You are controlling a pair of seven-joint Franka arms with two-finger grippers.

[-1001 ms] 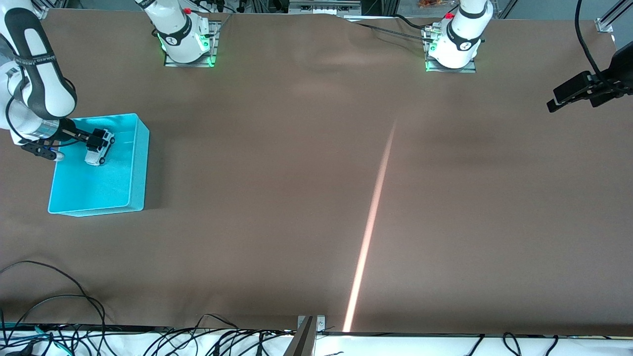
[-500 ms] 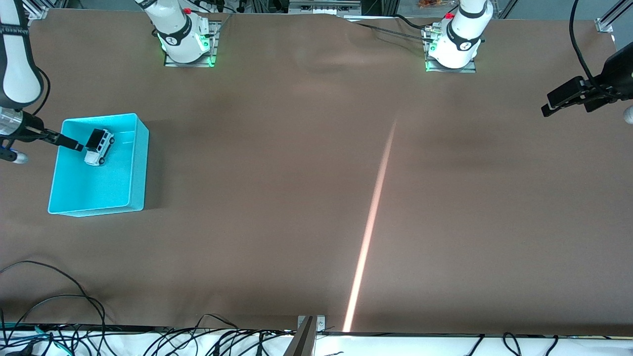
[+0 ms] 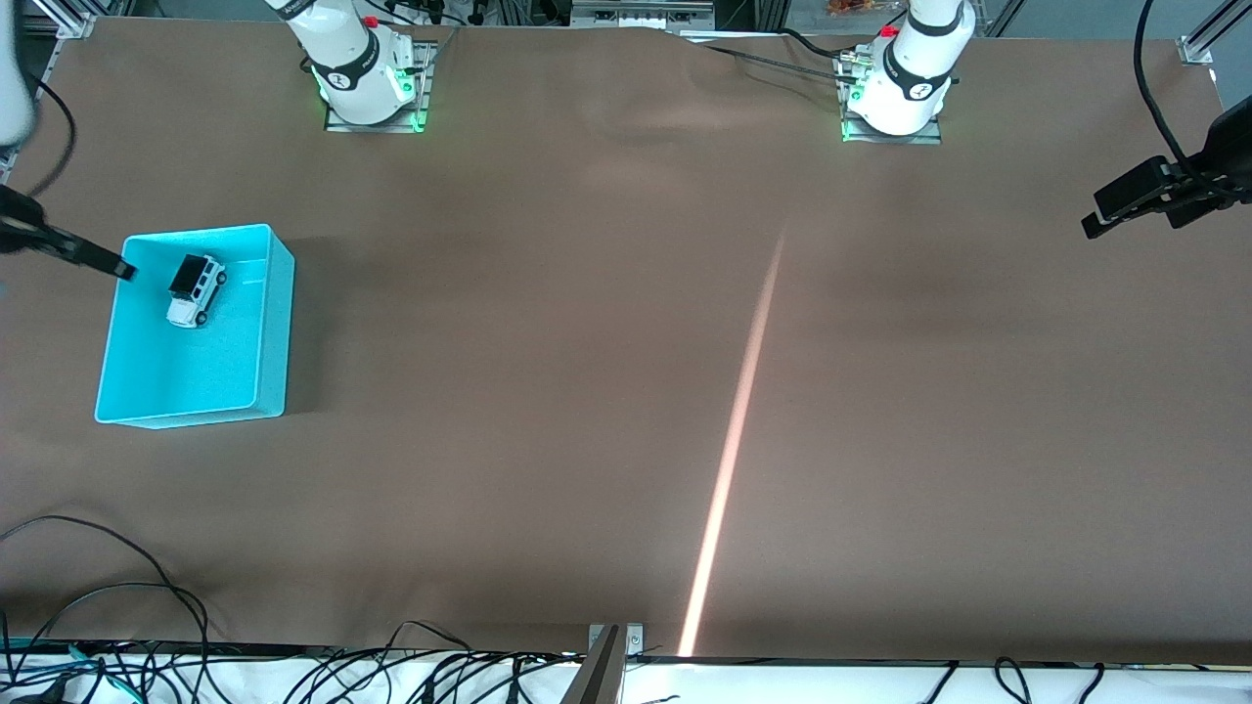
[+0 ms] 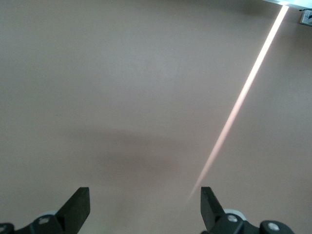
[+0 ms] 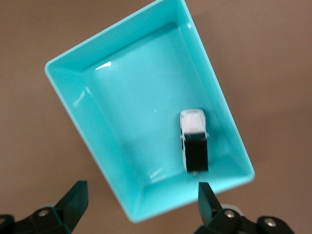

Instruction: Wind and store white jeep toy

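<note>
The white jeep toy (image 3: pixel 196 290) lies on the floor of the cyan bin (image 3: pixel 277 323), in the part of the bin farther from the front camera, touched by nothing. The right gripper (image 5: pixel 141 204) hangs above the bin's edge at the right arm's end of the table, its 2 fingers (image 5: pixel 75 200) spread wide and empty. The left gripper (image 4: pixel 145 208) waits over bare brown table (image 3: pixel 626 391) at the left arm's end, fingers equally wide apart, holding nothing.
</note>
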